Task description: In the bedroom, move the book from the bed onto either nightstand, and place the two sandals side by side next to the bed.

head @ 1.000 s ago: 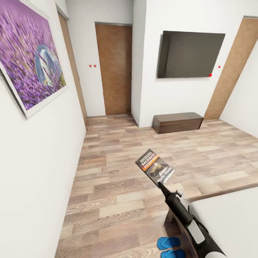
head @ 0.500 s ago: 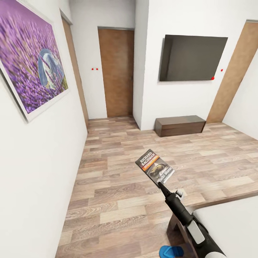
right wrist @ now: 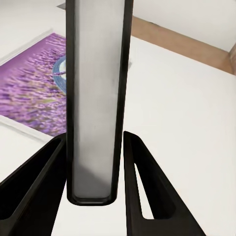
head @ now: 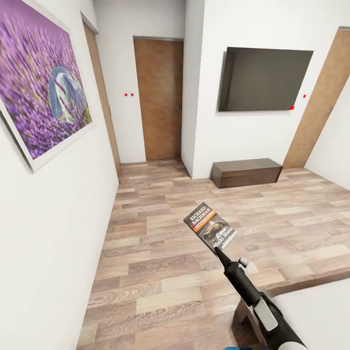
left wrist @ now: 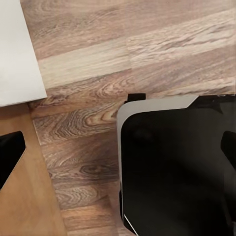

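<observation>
Dark paperback: the book (head: 210,226) stands out beyond the right gripper (head: 219,253), pinched by its lower edge with both fingers (right wrist: 140,172) closed against the covers. Judge it light and thin, likely to flex or swivel; you hold it best near the spine. Beneath it lies wooden floor (head: 160,233), the bed (head: 316,311) behind the gripper. Whether the left gripper (left wrist: 118,152) is open is unclear.

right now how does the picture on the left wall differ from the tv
The picture is bright purple flowers in a pale frame, while the tv is a blank dark screen. The picture hangs on the near side wall, seen at a steep angle; the tv hangs on the far wall above a low brown cabinet, facing the camera. Both are flat rectangles mounted on white walls.
</observation>
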Tool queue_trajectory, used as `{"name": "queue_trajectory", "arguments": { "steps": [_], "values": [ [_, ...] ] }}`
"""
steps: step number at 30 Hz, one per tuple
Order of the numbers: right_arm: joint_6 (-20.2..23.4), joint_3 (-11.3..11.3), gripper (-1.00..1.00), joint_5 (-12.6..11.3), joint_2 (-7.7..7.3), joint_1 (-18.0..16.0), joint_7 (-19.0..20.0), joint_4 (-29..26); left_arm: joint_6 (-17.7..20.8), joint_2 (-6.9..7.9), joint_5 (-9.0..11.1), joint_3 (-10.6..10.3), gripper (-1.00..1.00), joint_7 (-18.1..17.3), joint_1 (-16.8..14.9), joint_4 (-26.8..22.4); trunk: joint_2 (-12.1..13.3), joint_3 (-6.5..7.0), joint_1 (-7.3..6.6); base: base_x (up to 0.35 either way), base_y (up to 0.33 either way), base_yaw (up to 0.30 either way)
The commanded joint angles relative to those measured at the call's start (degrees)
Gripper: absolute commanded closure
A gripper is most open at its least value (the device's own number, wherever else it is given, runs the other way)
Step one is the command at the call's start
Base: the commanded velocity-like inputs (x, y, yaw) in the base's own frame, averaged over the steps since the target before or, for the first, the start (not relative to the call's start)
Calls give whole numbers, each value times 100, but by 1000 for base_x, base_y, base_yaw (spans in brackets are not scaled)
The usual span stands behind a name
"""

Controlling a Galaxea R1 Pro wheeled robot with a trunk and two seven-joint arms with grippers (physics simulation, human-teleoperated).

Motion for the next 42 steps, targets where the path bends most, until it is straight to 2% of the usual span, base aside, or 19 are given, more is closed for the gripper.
{"name": "queue_trajectory", "arguments": {
  "steps": [1, 19, 42],
  "values": [
    [61, -29, 100, -2, 6, -5, 21, -2, -3, 4, 30, -48, -100, 34, -2, -15, -11, -8, 5, 145, 108, 0],
    [61, -29, 100, -2, 0, -6, 21, -2, -3, -3, 13, -52, -100, 31, -2, -15, -11, 81, 5, 86, 55, 0],
    [61, -26, 100, 3, 5, -4, 21, -2, -3, -28, -6, -54, -100, 31, -2, -15, -11, 84, 5, 273, 118, 0]
  ]
}}
